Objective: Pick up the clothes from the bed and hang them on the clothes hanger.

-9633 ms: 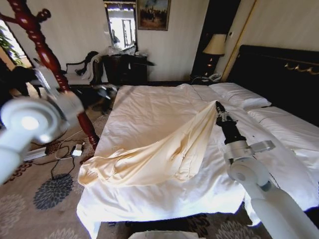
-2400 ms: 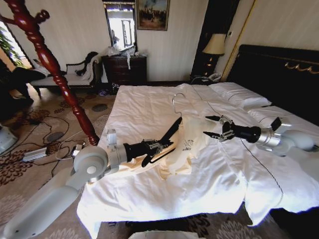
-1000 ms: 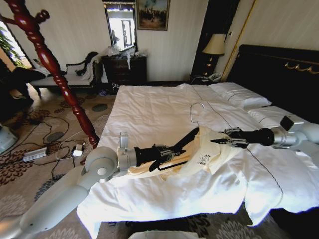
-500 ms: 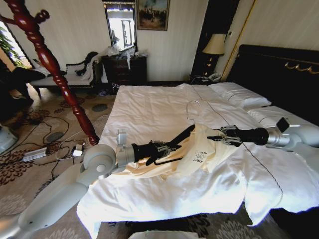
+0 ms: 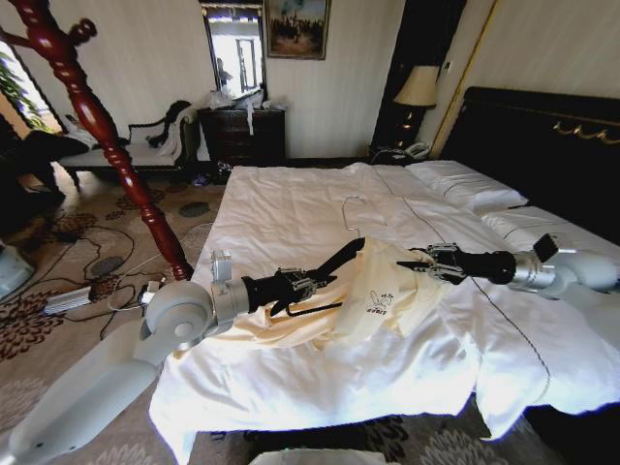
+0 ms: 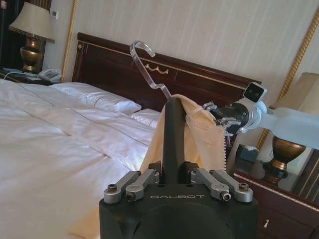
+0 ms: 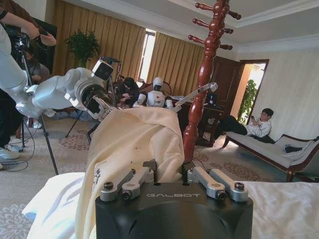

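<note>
top (image 5: 383, 291) draped half over the hanger (image 5: 334, 262), just above the bed (image 5: 291, 203) | left gripper (image 5: 308, 283) clamped on hanger arm | right gripper (image 5: 418, 263) pinching the shoulder | looks about halfway, far shoulder not on yet

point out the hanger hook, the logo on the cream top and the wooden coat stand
clothes hanger (image 5: 351, 208), head view, on the silver hook's curve above the top.
clothes (image 5: 377, 303), head view, on the small dark chest logo.
coat stand (image 5: 107, 136), head view, on the reddish-brown turned pole left of the bed.
</note>
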